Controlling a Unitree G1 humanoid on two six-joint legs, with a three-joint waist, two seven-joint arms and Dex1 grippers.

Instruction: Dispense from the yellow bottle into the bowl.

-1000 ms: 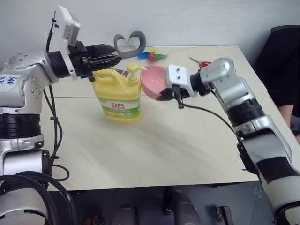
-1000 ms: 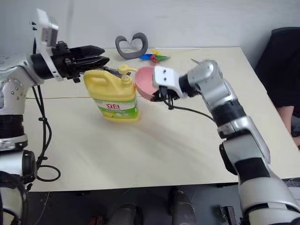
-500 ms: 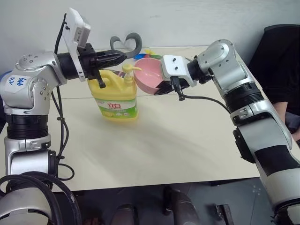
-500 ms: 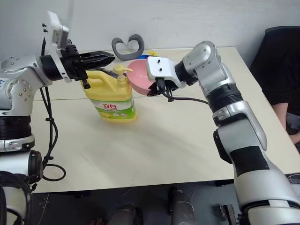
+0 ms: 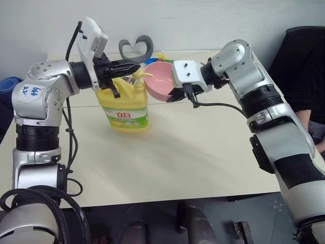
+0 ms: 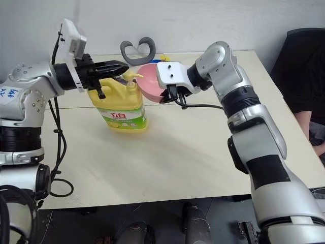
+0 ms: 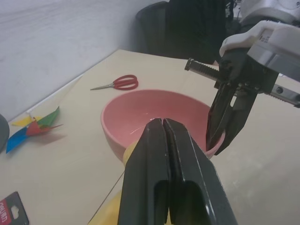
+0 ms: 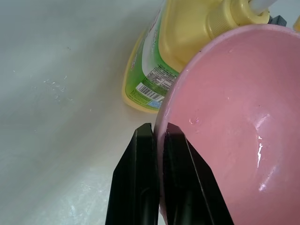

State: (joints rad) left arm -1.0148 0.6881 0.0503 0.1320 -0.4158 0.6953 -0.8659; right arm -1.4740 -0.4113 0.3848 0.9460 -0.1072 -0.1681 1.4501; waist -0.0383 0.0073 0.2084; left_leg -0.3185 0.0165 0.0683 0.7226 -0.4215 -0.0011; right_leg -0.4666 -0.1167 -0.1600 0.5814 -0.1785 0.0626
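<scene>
Yellow bottle [image 5: 126, 101] upright on worktop [image 5: 193, 152]; right pincer [image 8: 158, 136] clamps bowl [image 5: 163, 86] rim just right of the spout, left pincer [image 7: 165, 129] clenched empty above pump: off-centre press risks tipping bottle, missing bowl.

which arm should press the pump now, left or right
Left, probably. The left gripper, shut and empty, hovers just above the large yellow plastic jug's pump, while the right gripper is clamped on the small pink plastic bowl's rim.

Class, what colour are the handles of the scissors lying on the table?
Red; the scissors show best in the left wrist view.
</scene>
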